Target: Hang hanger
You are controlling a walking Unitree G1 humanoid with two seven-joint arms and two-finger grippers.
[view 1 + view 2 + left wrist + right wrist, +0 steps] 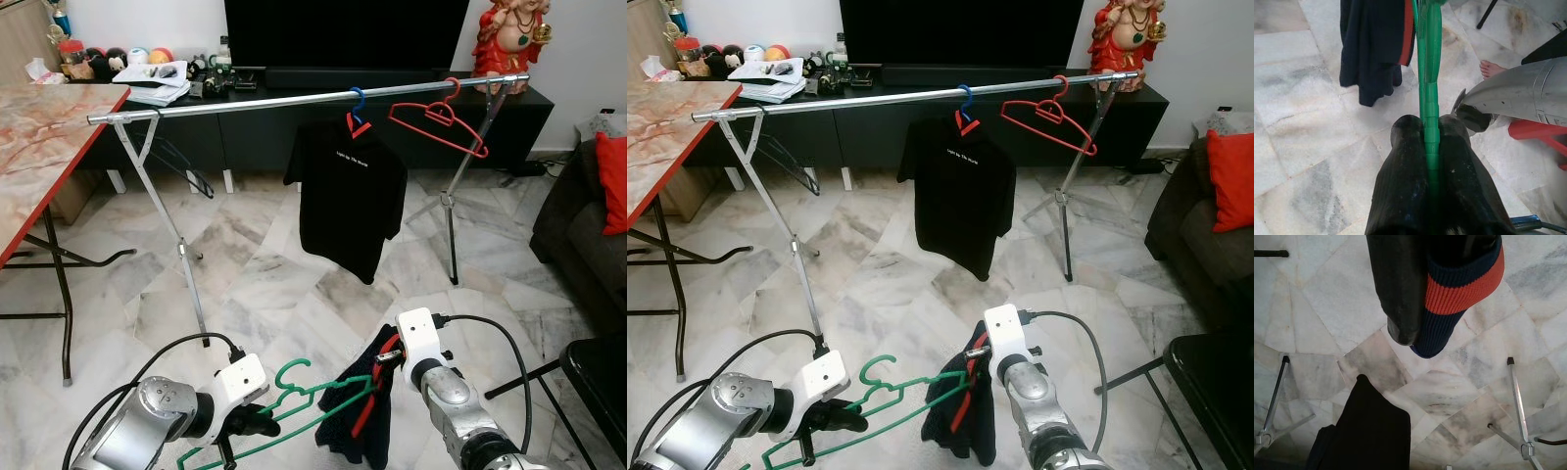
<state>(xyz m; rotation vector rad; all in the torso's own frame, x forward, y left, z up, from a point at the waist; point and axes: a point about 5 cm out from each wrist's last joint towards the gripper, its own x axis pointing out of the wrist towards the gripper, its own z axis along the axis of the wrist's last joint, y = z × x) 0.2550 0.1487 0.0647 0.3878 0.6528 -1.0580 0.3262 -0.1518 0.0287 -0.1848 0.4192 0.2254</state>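
Note:
My left gripper is shut on a green plastic hanger, held low over the floor with its hook pointing up. Just to its right, my right gripper is shut on a dark navy garment with a red stripe; the cloth hangs down from it and its cuff wraps one finger. Beyond both runs a silver clothes rail on tripod legs. On it hang a black T-shirt and an empty red hanger.
A red-edged marble-pattern table stands at the left. A dark sofa with a red cushion and a black seat are at the right. Behind the rail is a black TV console. A person's bare foot rests on the marble floor.

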